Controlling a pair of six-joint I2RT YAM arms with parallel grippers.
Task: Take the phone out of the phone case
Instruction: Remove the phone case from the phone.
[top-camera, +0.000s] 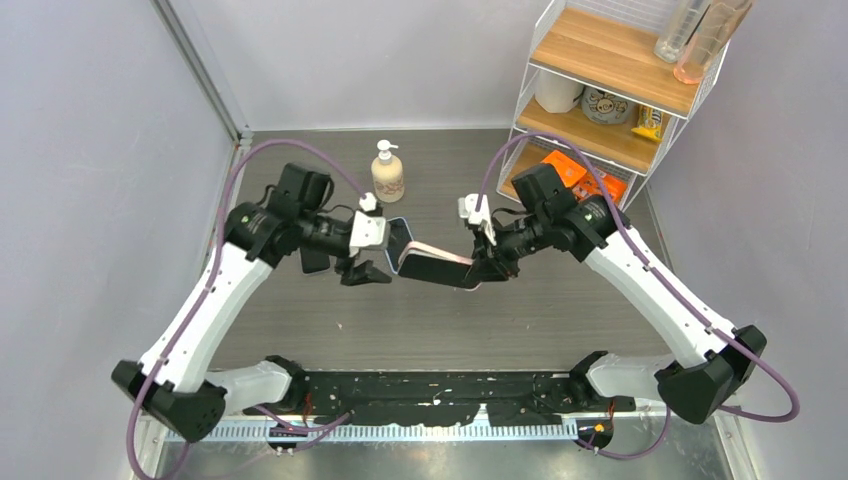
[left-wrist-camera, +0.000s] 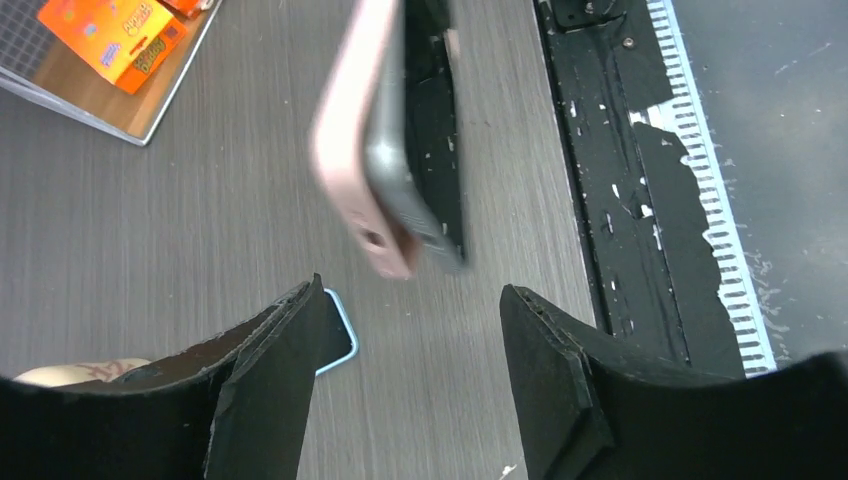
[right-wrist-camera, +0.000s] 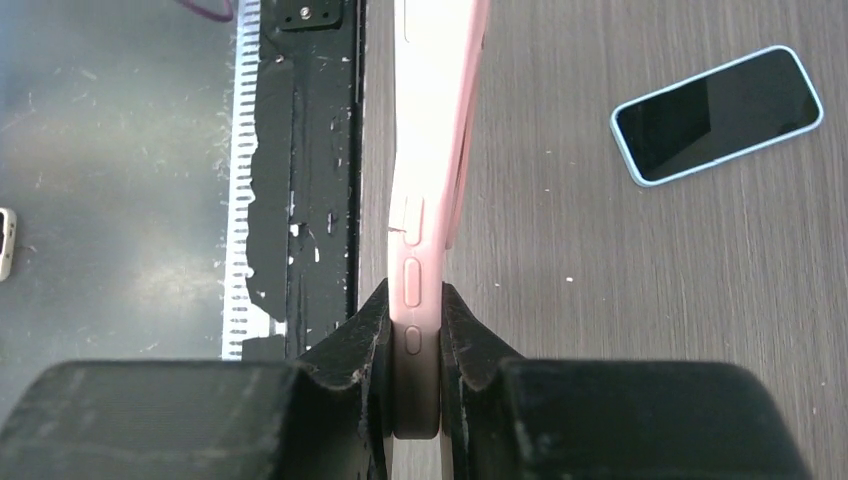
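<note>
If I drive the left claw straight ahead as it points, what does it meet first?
Most likely the near end of the phone, partly out of its pink case, held up by the right claw. Depth is unclear.

The left arm (top-camera: 200, 310) and right arm (top-camera: 650, 290) have white shells, black joints, looping purple cables (top-camera: 292, 144) and black wedge fingers (left-wrist-camera: 265, 395).

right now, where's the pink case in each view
top external: pink case at centre, in the right hand
left wrist: top centre, edge-on
right wrist: centre, up to the top edge
shared landmark: black strip, in all three
</note>
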